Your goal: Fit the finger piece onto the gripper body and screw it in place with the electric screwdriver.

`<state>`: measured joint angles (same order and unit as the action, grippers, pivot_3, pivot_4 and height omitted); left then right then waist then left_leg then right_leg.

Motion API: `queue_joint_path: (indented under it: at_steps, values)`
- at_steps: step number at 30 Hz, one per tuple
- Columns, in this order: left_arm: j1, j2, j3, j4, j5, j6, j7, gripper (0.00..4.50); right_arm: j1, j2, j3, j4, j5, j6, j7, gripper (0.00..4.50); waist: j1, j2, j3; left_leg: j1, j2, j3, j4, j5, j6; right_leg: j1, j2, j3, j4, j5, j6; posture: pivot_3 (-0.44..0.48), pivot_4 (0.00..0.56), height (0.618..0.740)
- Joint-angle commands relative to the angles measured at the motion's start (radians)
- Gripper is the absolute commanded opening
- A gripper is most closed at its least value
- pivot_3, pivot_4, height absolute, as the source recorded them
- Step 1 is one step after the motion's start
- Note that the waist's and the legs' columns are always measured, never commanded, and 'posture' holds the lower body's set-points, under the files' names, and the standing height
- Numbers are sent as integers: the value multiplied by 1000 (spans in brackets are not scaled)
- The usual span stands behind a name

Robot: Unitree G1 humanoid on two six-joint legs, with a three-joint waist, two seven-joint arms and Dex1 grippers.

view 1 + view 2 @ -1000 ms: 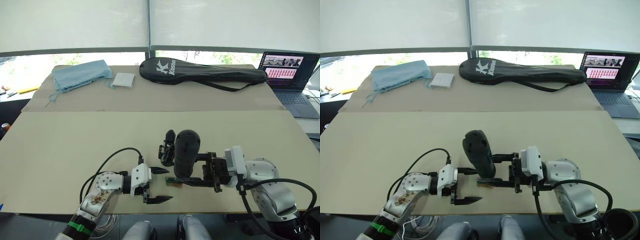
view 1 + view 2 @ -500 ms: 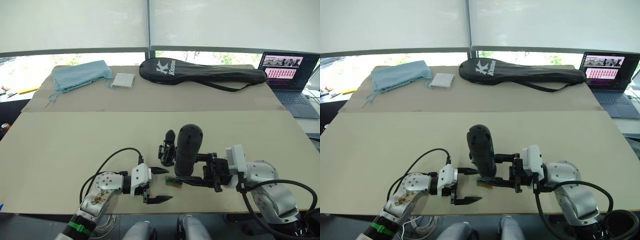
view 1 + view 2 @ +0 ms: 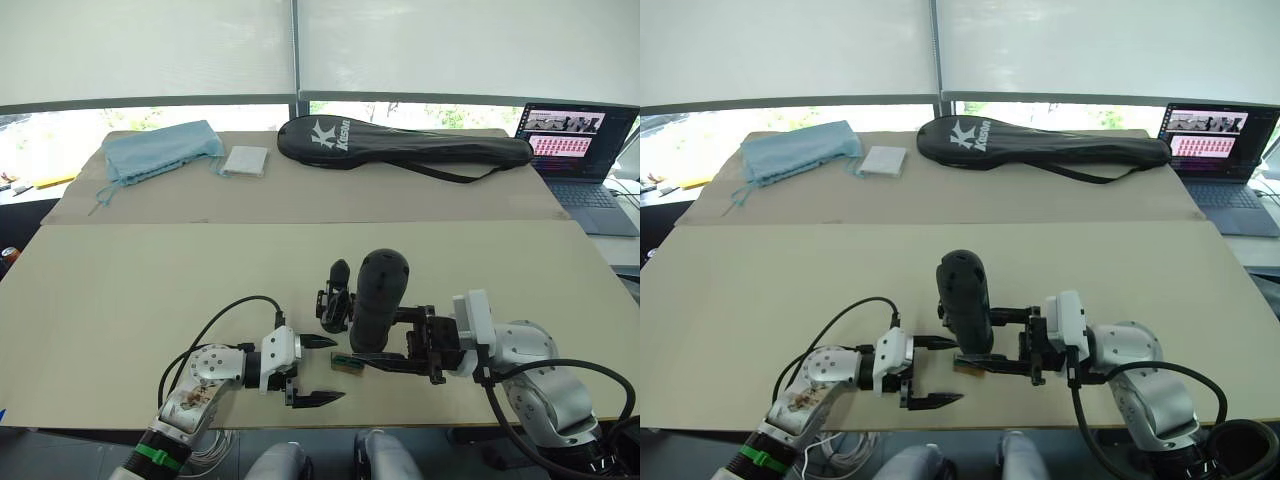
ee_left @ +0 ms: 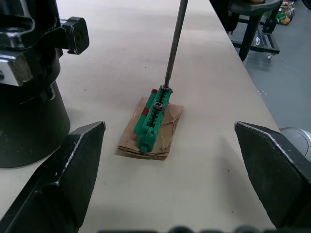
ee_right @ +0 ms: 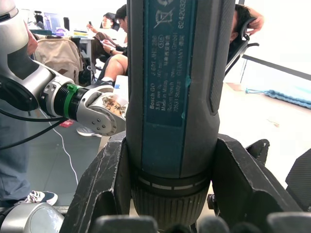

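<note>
Near the tabletop's front edge, your right gripper [image 3: 425, 345] grasps the electric screwdriver [image 3: 377, 300], bit on the green screw holder [image 4: 151, 119]; left gripper [image 3: 312, 370] released; next, lift a screw.

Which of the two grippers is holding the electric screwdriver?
The right gripper, jaws shut on the electric screwdriver; the left gripper is open and holds nothing.
</note>
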<state>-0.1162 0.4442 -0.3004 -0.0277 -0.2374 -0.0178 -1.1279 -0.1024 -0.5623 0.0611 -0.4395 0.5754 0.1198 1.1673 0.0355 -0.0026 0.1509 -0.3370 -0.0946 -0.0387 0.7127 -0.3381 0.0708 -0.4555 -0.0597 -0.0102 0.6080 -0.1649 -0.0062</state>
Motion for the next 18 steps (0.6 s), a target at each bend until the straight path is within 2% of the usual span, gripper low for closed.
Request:
queue_joint_path:
  at_steps: [1, 18]
  values:
    - [15, 17, 5, -4, -18, 10, -16, 4500, -22, -7, -37, -39, 46, -3, -8, 1902, -1, 0, 0, 0, 0, 0, 0, 0, 0, 0, 0, 0, 0, 0, 0, 0, 150, 740]
    - [3, 45, 56, -36, -79, 26, -24, 4500, -71, -42, -53, -89, 106, 50, -35, 1902, -20, -1, 1, -1, 0, 0, -1, 0, 0, -1, 0, 0, 0, 0, 0, 0, 150, 740]
